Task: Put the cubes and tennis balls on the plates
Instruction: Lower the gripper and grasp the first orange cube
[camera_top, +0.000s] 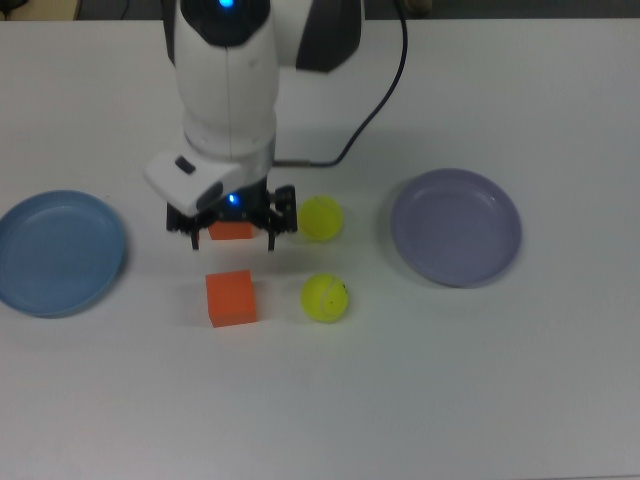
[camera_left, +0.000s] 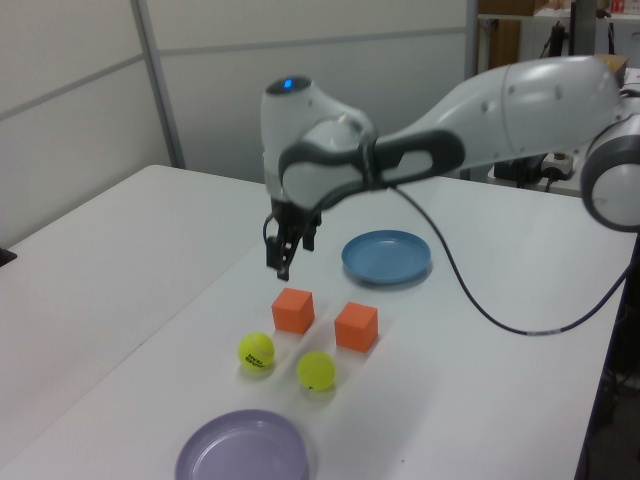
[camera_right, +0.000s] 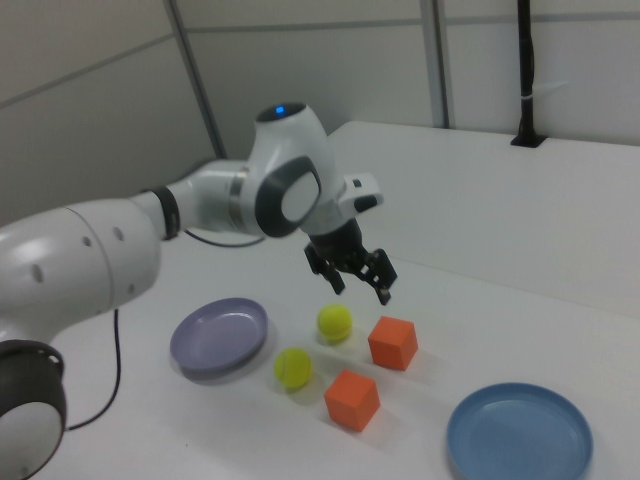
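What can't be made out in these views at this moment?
- Upper cube: top view, mostly covered by the hand; the left and right views show it whole.
- Blue plate: top view, its left rim is cut off by the frame edge.
- Lavender plate: left view, its near rim runs off the bottom edge.

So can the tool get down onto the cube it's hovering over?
Probably yes. The tool hangs open above the far cube, with nothing between them. The nearest tennis ball sits beside that cube but apart from it, leaving room for the fingers.
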